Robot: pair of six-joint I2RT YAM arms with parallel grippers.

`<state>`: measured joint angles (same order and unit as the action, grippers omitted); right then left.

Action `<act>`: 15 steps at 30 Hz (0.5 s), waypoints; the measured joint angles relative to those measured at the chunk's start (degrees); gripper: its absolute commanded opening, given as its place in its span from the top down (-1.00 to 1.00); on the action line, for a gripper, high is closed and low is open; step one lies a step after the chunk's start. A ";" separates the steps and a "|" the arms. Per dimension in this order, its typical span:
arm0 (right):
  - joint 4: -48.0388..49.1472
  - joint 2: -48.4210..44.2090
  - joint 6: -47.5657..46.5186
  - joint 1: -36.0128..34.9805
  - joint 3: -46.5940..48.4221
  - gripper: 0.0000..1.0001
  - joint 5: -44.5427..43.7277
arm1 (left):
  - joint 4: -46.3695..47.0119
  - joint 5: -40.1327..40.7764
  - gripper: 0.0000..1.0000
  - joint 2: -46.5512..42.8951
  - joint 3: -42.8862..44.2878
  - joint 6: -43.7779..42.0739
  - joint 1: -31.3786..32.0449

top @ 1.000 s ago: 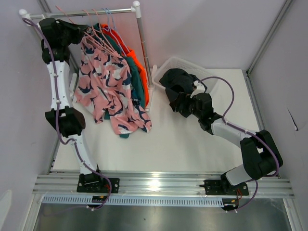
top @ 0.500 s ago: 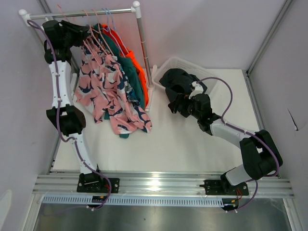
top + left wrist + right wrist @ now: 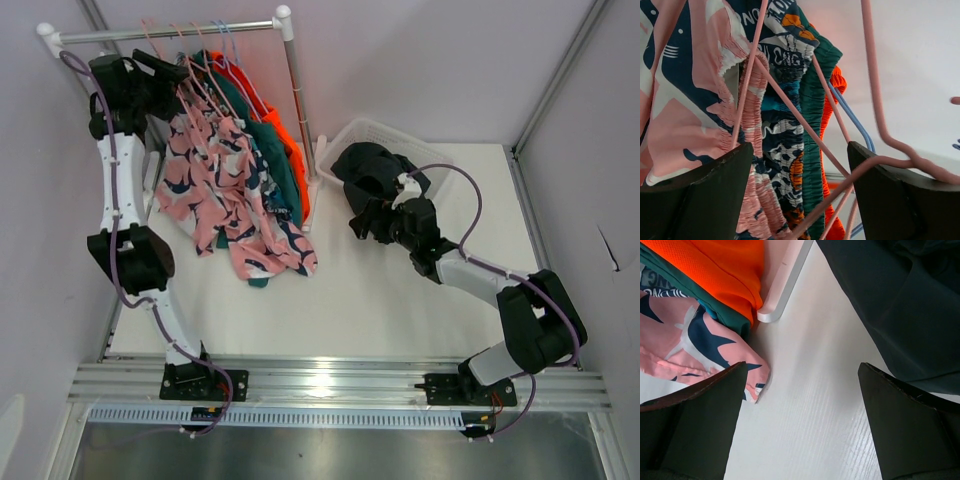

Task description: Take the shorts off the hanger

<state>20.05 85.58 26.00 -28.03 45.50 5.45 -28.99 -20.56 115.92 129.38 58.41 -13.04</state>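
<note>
Well, open tabletop (image 3: 805, 405) btwn rack foot (image 3: 782, 295) & black shorts (image 3: 900, 305); right fingers (image 3: 905, 425) wide, empty above it; left fingers (image 3: 695, 195) splayed amid hanger wires (image 3: 873, 75), gripping nothing.

The pink shorts (image 3: 690, 115) are looking like soft matt cloth, the waistband (image 3: 756, 85) puckering into ribbed elastic. The orange shorts (image 3: 715, 265) are showing a fine mesh weave; the black shorts (image 3: 900, 305) are looking smooth and dull. The hangers (image 3: 873, 75) are looking like smooth coated wire. The rail (image 3: 260, 20) is gleaming like metal; the table (image 3: 805, 405) is showing a faint matt grain.
</note>
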 measured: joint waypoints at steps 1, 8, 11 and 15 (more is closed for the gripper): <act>-0.04 -0.13 -0.02 0.00 -0.20 -0.99 0.00 | -0.63 0.09 -0.65 -0.72 -0.26 -0.17 -0.11; -0.44 -3.63 -0.04 0.00 -1.53 -0.99 0.00 | -3.02 0.24 0.62 -4.22 -0.31 -1.73 -0.55; -0.52 -5.38 -0.04 0.00 -2.27 -0.99 -0.02 | -3.41 0.55 0.74 -5.60 -1.18 -2.86 -0.52; -0.96 -6.82 -0.02 0.00 -2.86 -0.99 0.00 | -4.68 0.46 1.00 -6.21 -1.57 -3.19 -0.48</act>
<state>19.09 78.76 25.98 -28.03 42.63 5.45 -33.67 -20.10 109.71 127.81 55.22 -13.52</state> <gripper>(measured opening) 0.993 0.062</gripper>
